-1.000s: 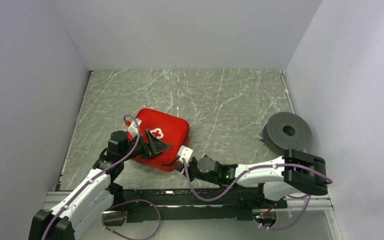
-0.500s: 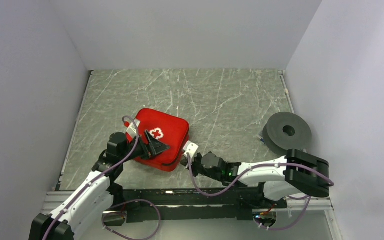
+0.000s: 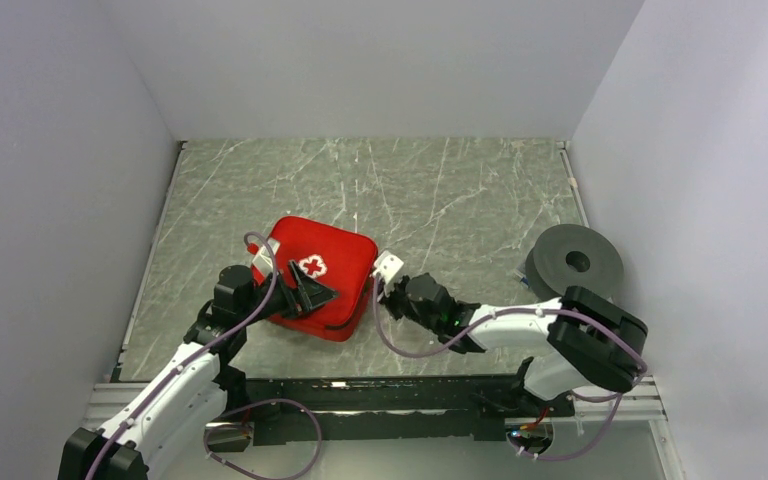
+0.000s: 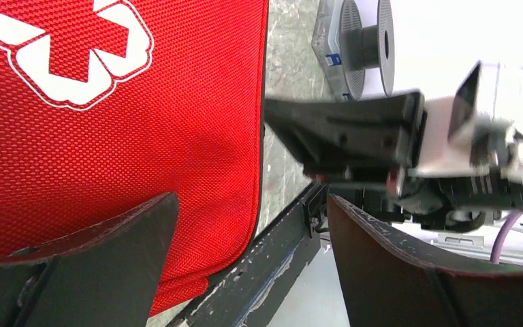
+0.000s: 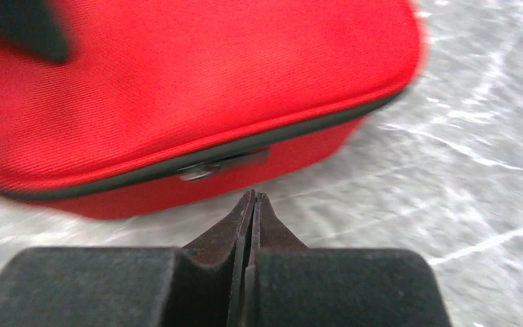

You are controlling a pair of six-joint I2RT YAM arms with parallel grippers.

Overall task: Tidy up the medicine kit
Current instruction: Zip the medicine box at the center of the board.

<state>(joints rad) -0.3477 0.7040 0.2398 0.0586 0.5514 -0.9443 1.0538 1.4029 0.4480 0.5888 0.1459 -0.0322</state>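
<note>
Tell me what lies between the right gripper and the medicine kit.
Nothing but a narrow strip of bare marble tabletop, seen in the right wrist view: the shut right gripper points at the medicine kit's zipped side.

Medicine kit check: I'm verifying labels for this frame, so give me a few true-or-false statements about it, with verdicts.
1. The medicine kit lies zipped shut, with its white cross facing up. True.
2. The right fingers are spread wide. False: they are pressed together and hold nothing.
3. The left fingers stand open above the kit's lid. True.
4. The grey disc rests on top of the kit. False: it lies apart from the kit, off to its right.
</note>
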